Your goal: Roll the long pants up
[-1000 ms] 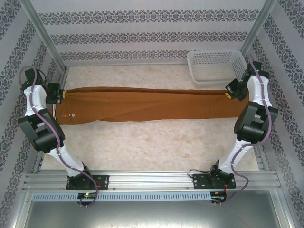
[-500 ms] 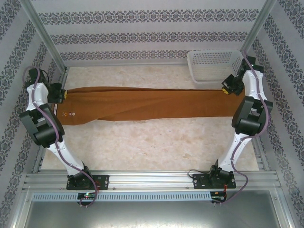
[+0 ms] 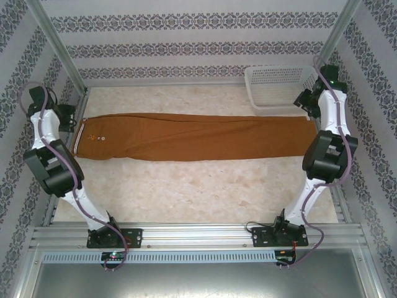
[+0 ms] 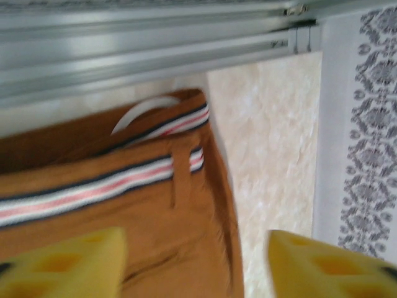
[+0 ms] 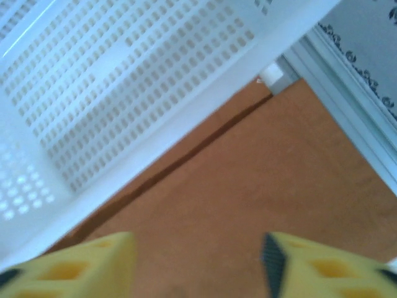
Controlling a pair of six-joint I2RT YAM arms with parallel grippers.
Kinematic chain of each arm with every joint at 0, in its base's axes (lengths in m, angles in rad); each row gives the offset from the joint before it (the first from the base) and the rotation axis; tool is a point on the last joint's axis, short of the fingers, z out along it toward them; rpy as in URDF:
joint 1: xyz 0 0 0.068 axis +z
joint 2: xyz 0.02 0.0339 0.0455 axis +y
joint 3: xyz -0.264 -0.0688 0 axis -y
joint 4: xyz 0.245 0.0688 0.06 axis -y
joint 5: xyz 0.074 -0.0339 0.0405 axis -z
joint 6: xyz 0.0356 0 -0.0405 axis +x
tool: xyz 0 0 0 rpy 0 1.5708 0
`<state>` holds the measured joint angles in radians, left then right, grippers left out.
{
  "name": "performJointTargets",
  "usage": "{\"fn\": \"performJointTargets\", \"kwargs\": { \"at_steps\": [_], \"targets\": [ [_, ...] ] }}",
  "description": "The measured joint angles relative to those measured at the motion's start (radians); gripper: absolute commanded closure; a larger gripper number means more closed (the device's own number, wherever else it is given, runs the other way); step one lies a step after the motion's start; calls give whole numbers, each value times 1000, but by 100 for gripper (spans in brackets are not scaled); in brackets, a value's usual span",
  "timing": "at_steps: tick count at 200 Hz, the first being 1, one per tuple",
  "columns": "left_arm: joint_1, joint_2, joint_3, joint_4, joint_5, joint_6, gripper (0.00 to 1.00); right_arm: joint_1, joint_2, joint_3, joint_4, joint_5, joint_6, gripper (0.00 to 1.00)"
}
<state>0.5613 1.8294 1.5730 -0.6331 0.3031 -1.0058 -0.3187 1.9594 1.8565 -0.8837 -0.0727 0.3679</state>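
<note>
The long pants [image 3: 198, 136] are lying flat across the middle of the pale table [image 3: 186, 186]. The waist is pointing left, and the leg ends are reaching right, just beside the white basket [image 3: 250, 87]. They are stretched into one long, fairly smooth strip, which probably means they are being made ready to roll from one end.

An arm is waiting at each end of the strip. The left gripper [image 4: 195, 248] is hovering over the waistband [image 4: 93, 189] with its yellow fingers [image 4: 62, 261] spread apart and nothing between them. The right gripper [image 5: 198, 254] is hanging over the leg ends near the basket wall, its jaws also standing apart and empty.

The cloth is a plain rust-brown and looks soft. A white, red and dark stripe is running along the waistband, which a belt loop is crossing. The two legs are lying close together.
</note>
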Motion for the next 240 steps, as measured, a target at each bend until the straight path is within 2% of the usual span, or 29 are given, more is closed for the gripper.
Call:
{"fn": "performJointTargets", "kwargs": {
  "at_steps": [21,45,94,127,165,240],
  "targets": [
    [-56,-106,-128,18,-13,0,100,22,-91,-115,24,-21,-8,100],
    [-133,-154,-237,45,-22,-13,100,36,-114,-199,37,-38,-34,100],
    [-195,5,-293,120,-53,-36,100,52,-65,-333,73,-34,-38,100],
    [-195,138,-242,123,-95,-48,100,69,-31,-352,87,-7,-53,100],
    [-201,246,-83,81,-151,-42,100,74,17,-357,96,31,-63,100],
    [-200,302,9,31,-177,4,100,98,111,-358,55,139,-92,100]
  ]
}}
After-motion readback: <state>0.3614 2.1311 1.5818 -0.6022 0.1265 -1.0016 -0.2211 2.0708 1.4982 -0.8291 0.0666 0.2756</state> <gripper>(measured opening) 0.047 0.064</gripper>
